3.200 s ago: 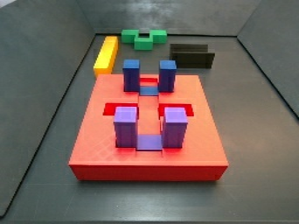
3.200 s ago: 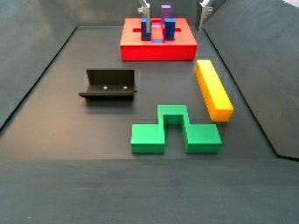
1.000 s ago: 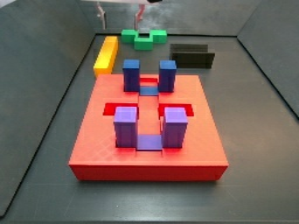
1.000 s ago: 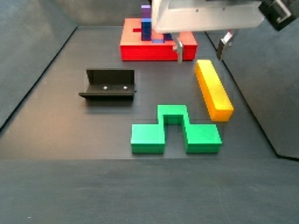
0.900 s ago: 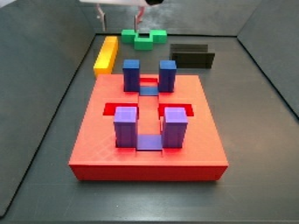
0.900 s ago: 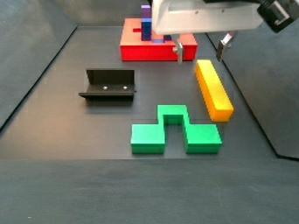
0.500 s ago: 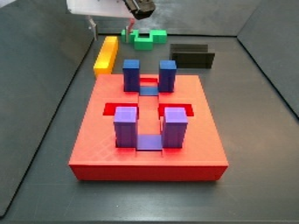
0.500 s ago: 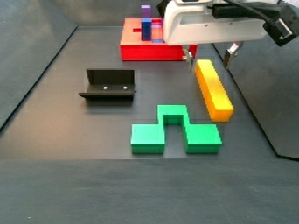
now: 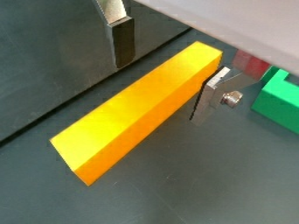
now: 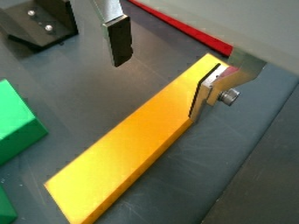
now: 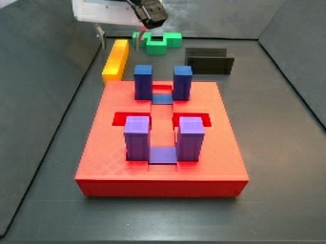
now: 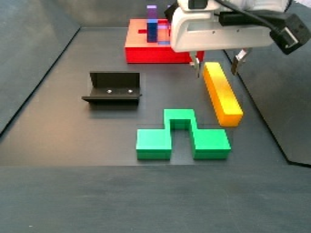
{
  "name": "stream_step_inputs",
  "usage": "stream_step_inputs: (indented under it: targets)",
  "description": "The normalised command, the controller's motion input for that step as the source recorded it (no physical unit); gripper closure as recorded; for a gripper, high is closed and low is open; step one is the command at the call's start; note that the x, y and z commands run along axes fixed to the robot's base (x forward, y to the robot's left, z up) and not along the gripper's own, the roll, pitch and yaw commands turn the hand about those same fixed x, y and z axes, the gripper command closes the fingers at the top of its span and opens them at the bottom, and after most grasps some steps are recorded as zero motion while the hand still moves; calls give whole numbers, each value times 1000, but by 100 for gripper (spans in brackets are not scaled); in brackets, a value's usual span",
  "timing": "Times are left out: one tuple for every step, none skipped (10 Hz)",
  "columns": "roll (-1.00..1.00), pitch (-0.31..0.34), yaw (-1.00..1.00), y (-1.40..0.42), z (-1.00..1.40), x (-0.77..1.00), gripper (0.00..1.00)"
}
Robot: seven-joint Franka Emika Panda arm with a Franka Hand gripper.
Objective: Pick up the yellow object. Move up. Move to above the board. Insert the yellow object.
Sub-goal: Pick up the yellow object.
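Straddling one end of the yellow object (image 9: 140,109), the released end effector (image 9: 170,66) hangs beside the board (image 12: 165,52).

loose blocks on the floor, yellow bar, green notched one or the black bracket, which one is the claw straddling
The yellow bar. The claw has one finger on each side of its end, open. The green notched block and black fixture lie apart from it.
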Motion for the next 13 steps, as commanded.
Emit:
stream_step_inputs:
  targets:
    - [0,0,0,103,-297,-34,0]
    - [0,0,0,126,-254,-9,0]
    - [0,0,0,169,-217,-11,0]
    - [0,0,0,137,-223,-20,0]
    - [0,0,0,131,-214,-17,0]
    - [0,0,0,29,-214,-26,0]
    - [0,0,0,0,-229,-3,0]
    - [0,0,0,0,-220,0,0]
    - [0,0,0,0,-203,0,0]
    - [0,0,0,0,-109,0,0]
    - [0,0,0,0,-120,-11,0]
    - [0,-11,0,0,0,-14,0]
    - [0,0,0,0,0,0,0]
